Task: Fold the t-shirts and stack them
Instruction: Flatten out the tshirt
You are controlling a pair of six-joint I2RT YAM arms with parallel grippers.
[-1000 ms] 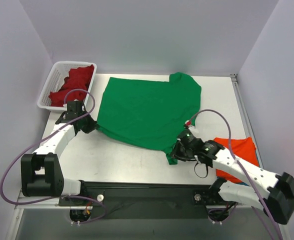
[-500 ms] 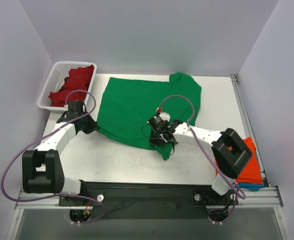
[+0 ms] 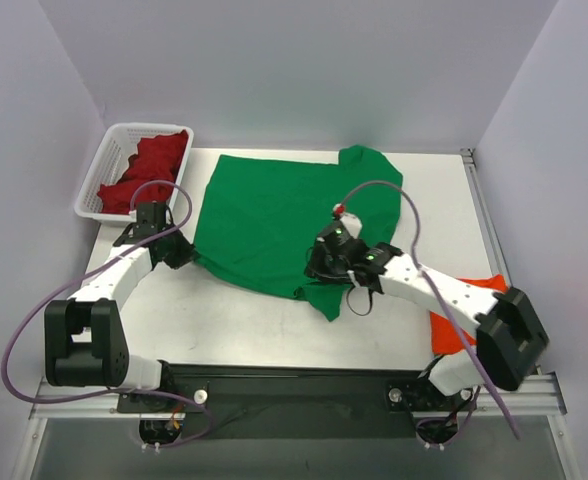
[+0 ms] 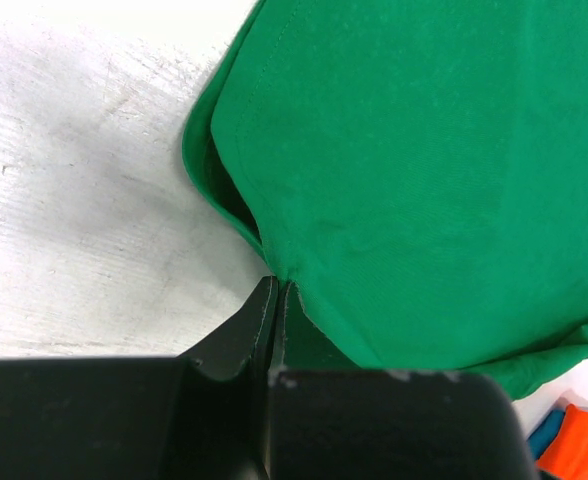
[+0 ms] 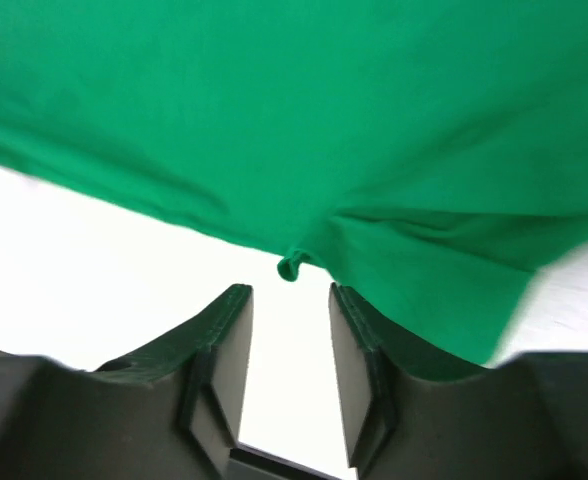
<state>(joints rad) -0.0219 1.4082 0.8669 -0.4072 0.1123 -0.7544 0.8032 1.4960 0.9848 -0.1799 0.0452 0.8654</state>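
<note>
Left end effector point(image 4: 274, 300) was clenched on the near-left edge of the green t-shirt point(image 3: 284, 210), which lay spread on the table point(image 3: 224, 320). Right end effector point(image 5: 289, 300) was released, fingers parted over the near hem. Orange t-shirt point(image 3: 486, 287) lay at the table's right edge. The dark red t-shirt point(image 3: 154, 160) sat in the white basket point(image 3: 94, 185).

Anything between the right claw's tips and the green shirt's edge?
Only a thin strip of bare white table, seen in the right wrist view. The open right claw sits just short of the bright green cloth t-shirt.
</note>
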